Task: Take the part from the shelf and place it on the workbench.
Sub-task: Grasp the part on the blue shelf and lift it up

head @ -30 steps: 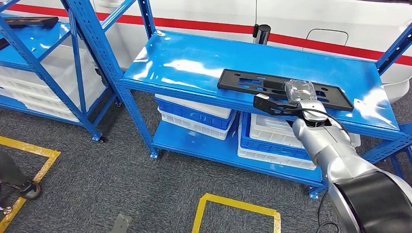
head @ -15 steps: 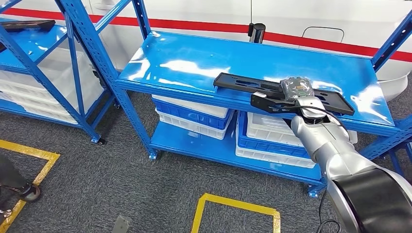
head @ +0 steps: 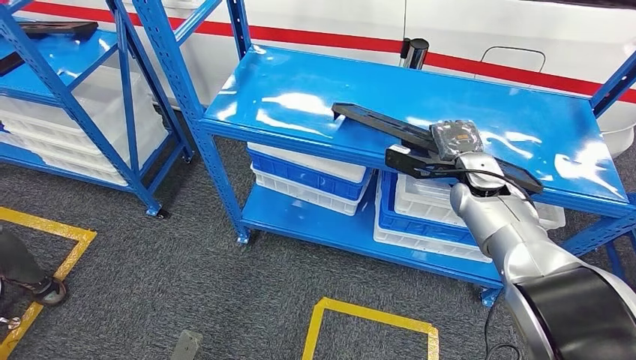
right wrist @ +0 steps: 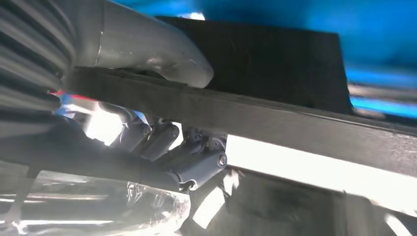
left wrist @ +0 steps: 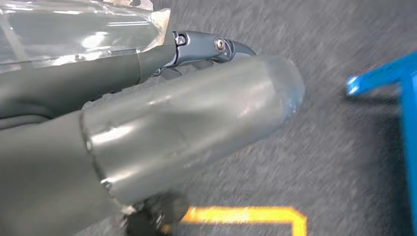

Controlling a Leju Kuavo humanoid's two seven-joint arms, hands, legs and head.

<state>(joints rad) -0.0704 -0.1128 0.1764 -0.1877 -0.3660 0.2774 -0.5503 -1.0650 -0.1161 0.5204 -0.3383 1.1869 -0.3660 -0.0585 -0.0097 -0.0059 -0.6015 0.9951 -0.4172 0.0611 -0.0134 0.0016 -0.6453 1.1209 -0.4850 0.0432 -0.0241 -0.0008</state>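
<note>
Now right hand (head: 452, 152) grips the flat black plastic part (head: 390, 126) at the glossy blue shelf's (head: 300, 90) front edge, part tilted. Left hand (left wrist: 147, 128) hangs over grey carpet, grip state unclear.

Part (head: 390, 124) on the top board of the shelf (head: 300, 82), right hand (head: 450, 154) at its near edge — crates (head: 315, 184) on the board below; second rack (head: 67, 90) further left.
</note>
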